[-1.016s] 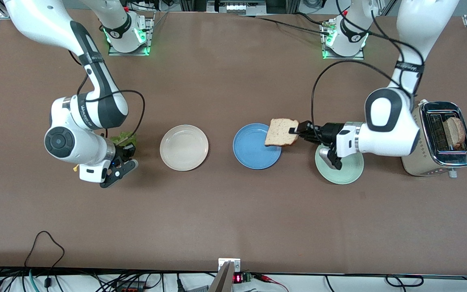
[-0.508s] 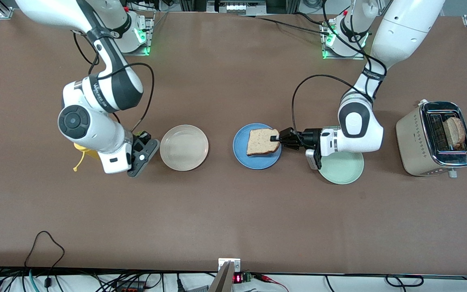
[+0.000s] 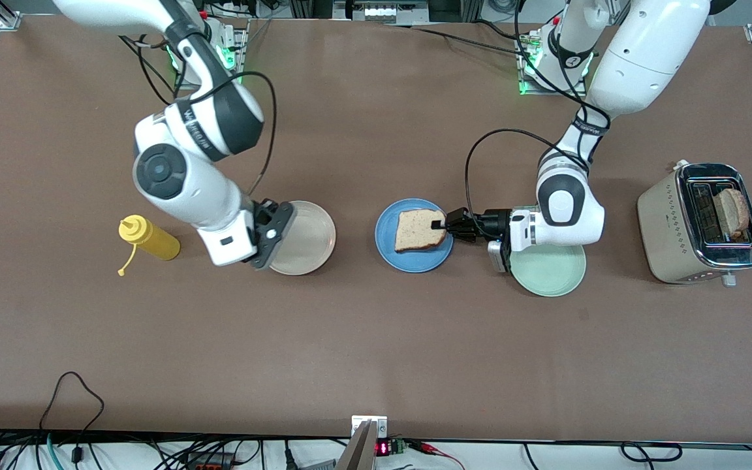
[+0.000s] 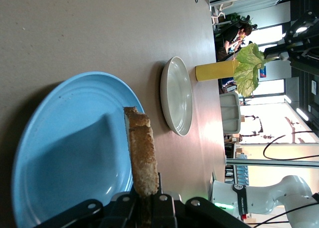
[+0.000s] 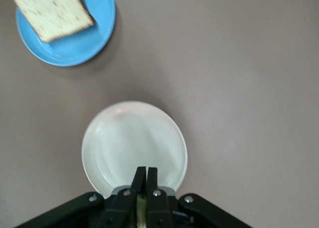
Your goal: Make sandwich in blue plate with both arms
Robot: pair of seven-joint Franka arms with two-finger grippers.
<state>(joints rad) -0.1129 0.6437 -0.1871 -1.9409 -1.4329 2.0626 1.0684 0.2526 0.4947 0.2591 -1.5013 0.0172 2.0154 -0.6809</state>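
Observation:
A slice of toasted bread (image 3: 418, 230) lies over the blue plate (image 3: 413, 260). My left gripper (image 3: 440, 224) is shut on the slice's edge, toward the left arm's end of the table. The left wrist view shows the slice (image 4: 142, 153) edge-on, close above the plate (image 4: 65, 153); I cannot tell if it touches. My right gripper (image 3: 277, 227) is over the cream-white plate (image 3: 307, 251), shut on the green lettuce leaf. The leaf is hidden in the front view. It hangs in the left wrist view (image 4: 247, 68) and shows as a green sliver in the right wrist view (image 5: 143, 208).
A toaster (image 3: 670, 222) with a second bread slice (image 3: 734, 212) stands at the left arm's end. A mint-green plate (image 3: 555, 274) lies under the left wrist. A yellow squeeze bottle (image 3: 151, 239) lies toward the right arm's end.
My left gripper has lowered the bread slice down onto the blue plate. My right arm has carried the lettuce from beside the yellow bottle to over the cream-white plate.

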